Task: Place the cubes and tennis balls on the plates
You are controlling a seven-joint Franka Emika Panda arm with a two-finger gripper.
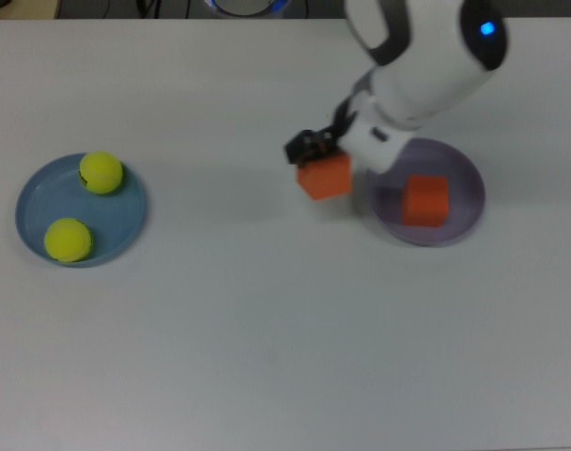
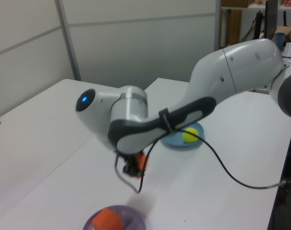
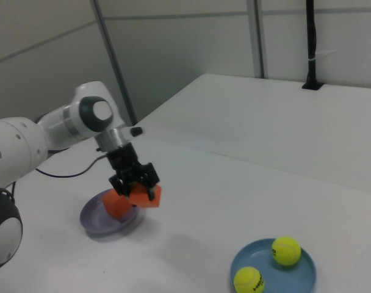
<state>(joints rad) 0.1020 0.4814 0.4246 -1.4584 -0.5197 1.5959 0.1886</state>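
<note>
Both tennis balls (image 1: 100, 173) on one plate (image 1: 41, 193), a cube (image 1: 425, 200) on the other (image 1: 466, 177)

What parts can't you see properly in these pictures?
- Held orange cube: in the left view the arm hides most of it.
- Lavender plate: cut off by the left view's bottom edge.
- Blue plate: in the left view only one tennis ball shows; the arm covers the other.

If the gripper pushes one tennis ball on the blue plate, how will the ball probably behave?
The tennis ball is round, so it would probably roll rather than slide. The blue plate looks shallow, so its rim may hold back only a gentle push. A second tennis ball lies nearby on the same plate, so a roll that way could bump it.
</note>
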